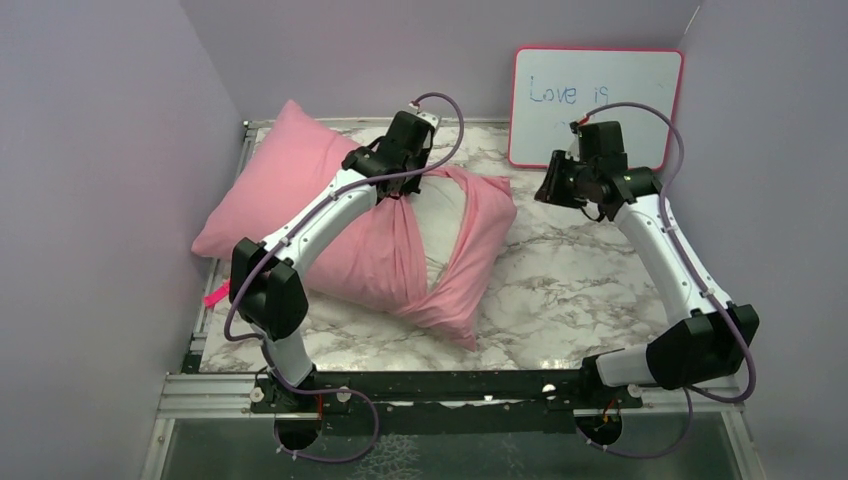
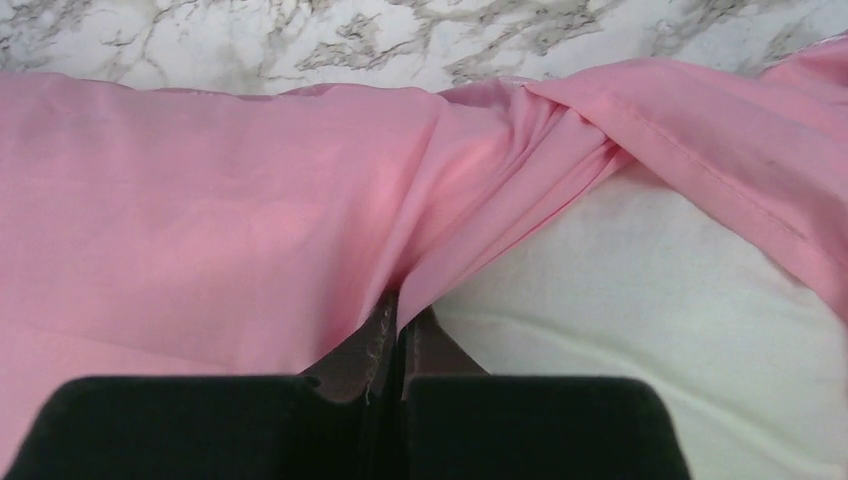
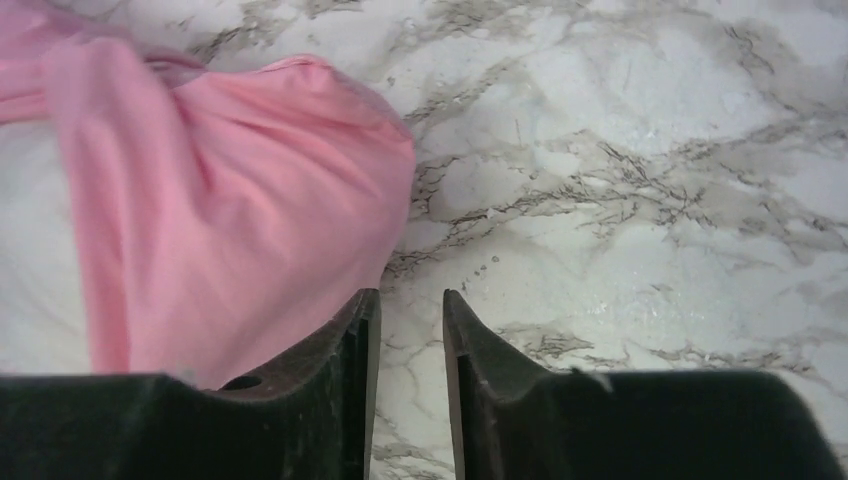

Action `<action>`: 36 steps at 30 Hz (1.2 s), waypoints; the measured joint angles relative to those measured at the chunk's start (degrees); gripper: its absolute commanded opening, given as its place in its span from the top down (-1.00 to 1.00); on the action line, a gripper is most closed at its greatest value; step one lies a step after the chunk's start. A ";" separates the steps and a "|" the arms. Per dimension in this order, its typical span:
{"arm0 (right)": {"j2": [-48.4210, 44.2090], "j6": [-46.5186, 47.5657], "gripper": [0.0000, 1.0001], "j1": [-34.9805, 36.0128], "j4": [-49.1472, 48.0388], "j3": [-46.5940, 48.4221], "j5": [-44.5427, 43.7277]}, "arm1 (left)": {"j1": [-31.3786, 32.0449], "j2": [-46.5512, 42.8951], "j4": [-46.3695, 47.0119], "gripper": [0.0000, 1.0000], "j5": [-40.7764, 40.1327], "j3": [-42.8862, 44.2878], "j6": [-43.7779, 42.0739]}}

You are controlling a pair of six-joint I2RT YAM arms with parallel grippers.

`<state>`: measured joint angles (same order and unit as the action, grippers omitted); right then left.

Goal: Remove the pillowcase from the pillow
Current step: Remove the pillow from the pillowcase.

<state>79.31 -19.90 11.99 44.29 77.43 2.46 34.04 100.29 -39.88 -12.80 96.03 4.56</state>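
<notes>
The marble-veined table (image 1: 580, 280) carries the plump white pillow (image 1: 442, 232), its long axis running from far left to near right. The smooth pink pillowcase (image 1: 300, 190) covers most of it, twisting into creased bands around a bare white patch. The left gripper (image 2: 398, 322) pinches a bunched pillowcase fold. The right gripper (image 3: 410, 305) hangs over marble, jaws slightly apart, grasping nothing.

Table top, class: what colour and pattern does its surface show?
The table top is white marble-patterned with grey veins, which shows most clearly in the right wrist view.
</notes>
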 measured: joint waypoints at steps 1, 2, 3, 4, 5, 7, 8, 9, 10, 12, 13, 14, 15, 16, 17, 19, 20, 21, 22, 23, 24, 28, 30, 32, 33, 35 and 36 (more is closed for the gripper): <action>-0.15 0.31 -0.02 0.02 0.26 0.81 1.14 | -0.04 0.00 0.55 1.00 0.24 -0.35 0.76; -0.61 0.42 -0.15 0.07 0.33 1.36 2.40 | 0.00 0.00 1.22 1.00 0.66 -0.66 1.51; -1.53 0.50 -0.26 0.04 0.28 1.46 4.37 | 0.13 0.00 2.12 1.00 1.25 -1.05 2.40; -2.56 0.50 -0.32 0.04 0.37 1.36 6.36 | 0.22 0.00 2.69 1.00 1.68 -1.20 3.06; -3.78 0.28 -0.34 0.04 0.26 1.14 8.74 | 0.24 0.00 3.17 1.00 2.34 -1.25 3.74; -6.43 -0.04 -0.34 0.00 -0.74 -0.35 14.97 | 0.22 0.02 4.02 1.00 3.41 -1.20 4.81; -7.80 -0.63 -0.36 0.04 -1.57 -1.81 18.78 | 0.22 0.11 4.26 1.00 4.00 -1.09 5.31; -9.05 -1.40 -0.40 0.35 -2.47 -3.74 22.60 | 0.22 0.28 4.42 1.00 4.57 -0.87 5.62; -10.03 -2.60 -0.44 1.01 -3.54 -5.90 25.44 | 0.22 0.59 4.59 0.92 5.20 -0.61 5.88; -11.13 -5.14 -0.45 4.07 -5.31 -10.64 28.44 | 0.22 1.27 4.98 0.56 6.58 0.07 6.16; -11.19 -6.27 -0.45 6.71 -5.90 -12.92 29.00 | 0.22 1.42 5.20 0.43 7.21 0.07 6.19; -11.06 -7.54 -0.46 9.60 -6.47 -14.78 29.40 | 0.22 1.42 5.31 0.35 7.65 0.07 6.38; -10.86 -8.92 -0.47 12.48 -6.88 -16.26 29.55 | 0.22 1.42 5.42 0.26 8.11 0.07 6.60; -10.78 -10.27 -0.47 14.95 -7.43 -17.38 29.55 | 0.22 1.36 5.62 0.11 8.50 0.04 6.78; -10.78 -11.45 -0.47 17.49 -8.13 -18.25 29.51 | 0.24 1.09 6.14 -0.02 8.83 -0.26 6.95; -10.95 -14.16 -0.48 20.81 -10.12 -19.34 29.24 | 0.35 -0.02 7.02 -0.23 9.35 -1.77 7.23; -10.97 -15.28 -0.47 21.70 -11.26 -19.69 28.89 | 0.44 -0.98 7.45 -0.32 9.64 -2.82 7.34; -10.97 -16.81 -0.43 21.97 -12.72 -20.11 28.52 | 0.48 -1.79 7.63 -0.35 9.88 -3.61 7.45; -10.86 -17.62 -0.31 22.80 -13.62 -20.41 28.37 | 0.57 -3.13 7.98 -0.40 10.08 -4.70 7.65; -10.56 -18.32 -0.18 23.12 -14.64 -20.74 28.20 | 0.59 -4.09 8.13 -0.47 10.29 -5.46 7.89; -10.03 -18.95 -0.03 23.32 -15.52 -21.07 28.00 | 0.59 -6.29 8.28 -0.51 10.45 -6.91 8.20; -6.84 -20.90 0.32 23.65 -17.25 -22.73 25.68 | 0.63 -13.97 8.11 -0.61 10.86 -11.21 9.68; -6.54 -21.57 0.50 23.65 -17.05 -23.41 23.61 | 0.63 -19.65 8.20 -0.62 11.56 -14.73 10.91; -7.06 -22.14 0.66 23.65 -16.65 -23.50 21.27 | 0.59 -24.87 8.46 -0.61 12.96 -18.38 12.28; -7.50 -22.16 0.72 23.71 -16.57 -23.58 20.24 | 0.59 -27.52 8.39 -0.60 13.94 -20.39 13.07; -8.74 -22.53 0.74 23.85 -16.55 -24.15 18.58 | 0.76 -31.69 9.31 -0.55 16.59 -24.57 14.93; -9.38 -22.51 0.74 23.85 -16.52 -24.50 17.90 | 0.98 -33.81 9.51 -0.53 18.01 -27.15 15.96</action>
<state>69.93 -42.41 35.83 27.77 52.93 20.36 35.03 66.48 -30.37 5.21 68.88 20.51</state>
